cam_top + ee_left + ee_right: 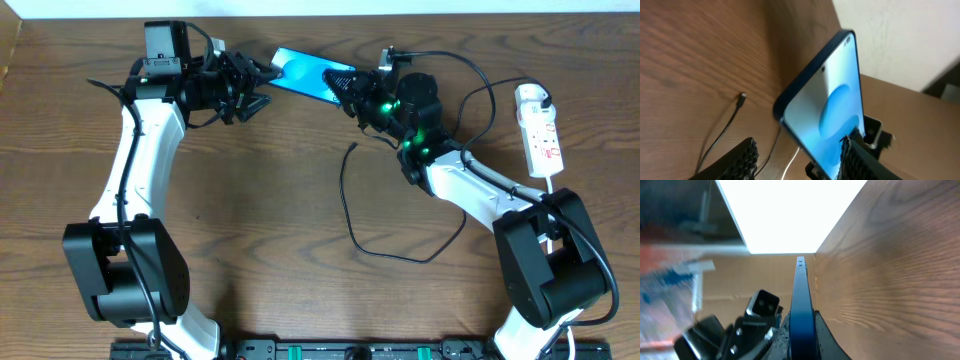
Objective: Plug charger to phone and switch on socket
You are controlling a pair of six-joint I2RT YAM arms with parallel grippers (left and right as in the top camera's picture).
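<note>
The phone (308,74), its blue screen lit, is held off the table at the back, tilted. My right gripper (347,88) is shut on its right end; in the right wrist view the phone (801,287) stands edge-on between the fingers (802,319). My left gripper (267,86) is open at the phone's left end. In the left wrist view its fingers (801,152) straddle the phone (832,100) with a wide gap. The charger's black cable (352,225) lies loose, its plug tip (354,147) free on the table (742,96). Its white plug head (530,96) sits in the socket (543,140).
The socket lies at the far right near the table's edge. The black cable loops across the table's middle and under the right arm (470,185). The left arm (140,150) reaches along the left side. A wall borders the table's back edge.
</note>
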